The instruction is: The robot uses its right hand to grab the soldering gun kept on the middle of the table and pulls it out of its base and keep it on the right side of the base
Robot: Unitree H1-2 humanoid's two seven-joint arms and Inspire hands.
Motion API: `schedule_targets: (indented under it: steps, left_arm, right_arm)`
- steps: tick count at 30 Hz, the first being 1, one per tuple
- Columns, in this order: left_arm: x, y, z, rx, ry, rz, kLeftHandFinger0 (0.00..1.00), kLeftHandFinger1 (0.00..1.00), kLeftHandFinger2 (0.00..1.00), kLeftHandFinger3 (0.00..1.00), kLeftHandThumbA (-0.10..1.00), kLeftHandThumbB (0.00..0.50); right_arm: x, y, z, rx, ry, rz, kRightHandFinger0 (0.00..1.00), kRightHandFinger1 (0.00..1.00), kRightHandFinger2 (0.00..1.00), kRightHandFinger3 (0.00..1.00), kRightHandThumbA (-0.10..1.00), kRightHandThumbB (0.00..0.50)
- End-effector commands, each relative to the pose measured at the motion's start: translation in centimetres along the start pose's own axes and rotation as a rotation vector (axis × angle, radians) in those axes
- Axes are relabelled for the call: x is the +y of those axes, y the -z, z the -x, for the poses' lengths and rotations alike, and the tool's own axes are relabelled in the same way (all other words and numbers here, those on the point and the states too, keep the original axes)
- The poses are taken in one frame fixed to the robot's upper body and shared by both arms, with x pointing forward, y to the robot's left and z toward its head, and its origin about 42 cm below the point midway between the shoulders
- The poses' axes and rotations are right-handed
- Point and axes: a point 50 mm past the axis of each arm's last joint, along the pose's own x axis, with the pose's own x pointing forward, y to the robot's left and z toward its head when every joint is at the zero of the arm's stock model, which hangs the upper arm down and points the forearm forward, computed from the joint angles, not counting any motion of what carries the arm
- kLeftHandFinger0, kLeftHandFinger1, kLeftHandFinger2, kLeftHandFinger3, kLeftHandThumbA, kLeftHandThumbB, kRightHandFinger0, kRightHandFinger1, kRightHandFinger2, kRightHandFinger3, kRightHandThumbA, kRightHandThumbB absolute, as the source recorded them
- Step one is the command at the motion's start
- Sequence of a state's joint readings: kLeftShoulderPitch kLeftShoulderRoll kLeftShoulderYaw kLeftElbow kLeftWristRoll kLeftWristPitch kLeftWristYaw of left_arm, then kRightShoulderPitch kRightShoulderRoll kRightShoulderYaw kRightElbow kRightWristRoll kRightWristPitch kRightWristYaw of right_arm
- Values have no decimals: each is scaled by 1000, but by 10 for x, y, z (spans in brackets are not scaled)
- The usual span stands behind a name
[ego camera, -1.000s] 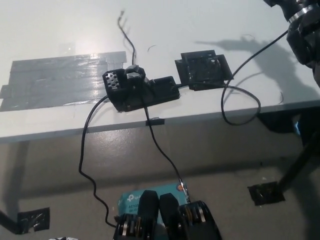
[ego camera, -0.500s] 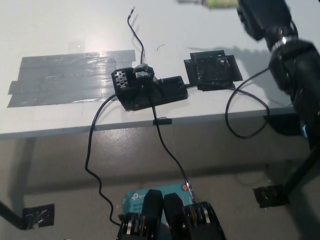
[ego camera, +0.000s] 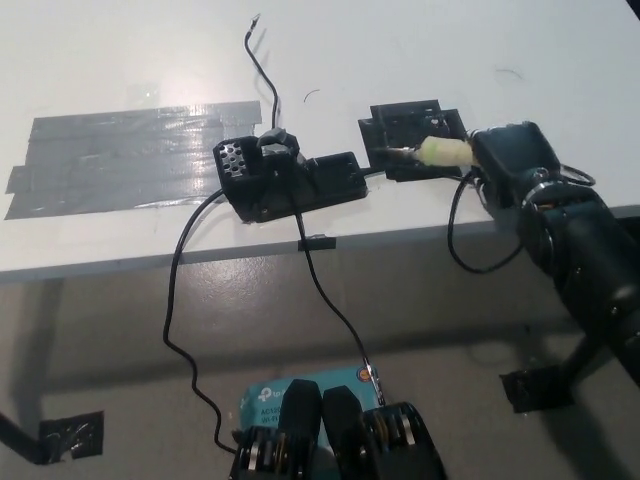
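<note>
Gripping soldering gun (ego camera: 440, 152), right hand (ego camera: 510, 160) closed, tip over black pad (ego camera: 400, 125)

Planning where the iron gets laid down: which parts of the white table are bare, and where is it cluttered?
Bare: the table behind the base and black pad, and its far right corner. Crowded: the front edge, with the grey tape patch, base, cables, pad and right hand holding the soldering gun.

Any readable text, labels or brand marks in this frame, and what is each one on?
"tp-link", partly hidden: on the teal box on the floor, bottom middle.
Smaller print beneath it on the same box: too small to read.
Base, soldering gun, grey tape, table, right hand: no text visible.
</note>
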State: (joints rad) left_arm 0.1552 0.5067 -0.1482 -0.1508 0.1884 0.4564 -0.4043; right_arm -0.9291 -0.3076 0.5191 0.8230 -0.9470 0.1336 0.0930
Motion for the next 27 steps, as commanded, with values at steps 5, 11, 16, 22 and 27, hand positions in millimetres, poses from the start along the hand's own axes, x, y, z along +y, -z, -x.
schedule_targets:
  steps: [5, 11, 16, 22, 27]
  left_arm:
    - [1, 1, 6, 12, 7, -12, 376, 389, 539, 739, 579, 280]
    - [2, 1, 7, 16, 15, -21, 384, 413, 572, 738, 593, 279]
    - [3, 1, 7, 18, 12, -28, 312, 357, 506, 683, 595, 278]
    - [3, 3, 7, 23, 12, -21, 306, 339, 499, 713, 586, 281]
    - [3, 3, 7, 27, 12, -22, 304, 347, 485, 757, 592, 285]
  right_arm:
    - [-41, -5, -3, -33, -116, -152, 343, 486, 667, 1000, 55, 34]
    - [-42, 0, 0, -8, -106, -25, 1000, 1000, 1000, 1000, 668, 356]
    - [-57, -2, -2, -2, -120, 51, 1000, 1000, 1000, 1000, 880, 500]
    - [-72, -3, 1, -11, -101, 54, 1000, 1000, 1000, 1000, 1000, 500]
    - [-85, 1, 7, -23, -74, 24, 1000, 1000, 1000, 1000, 1000, 500]
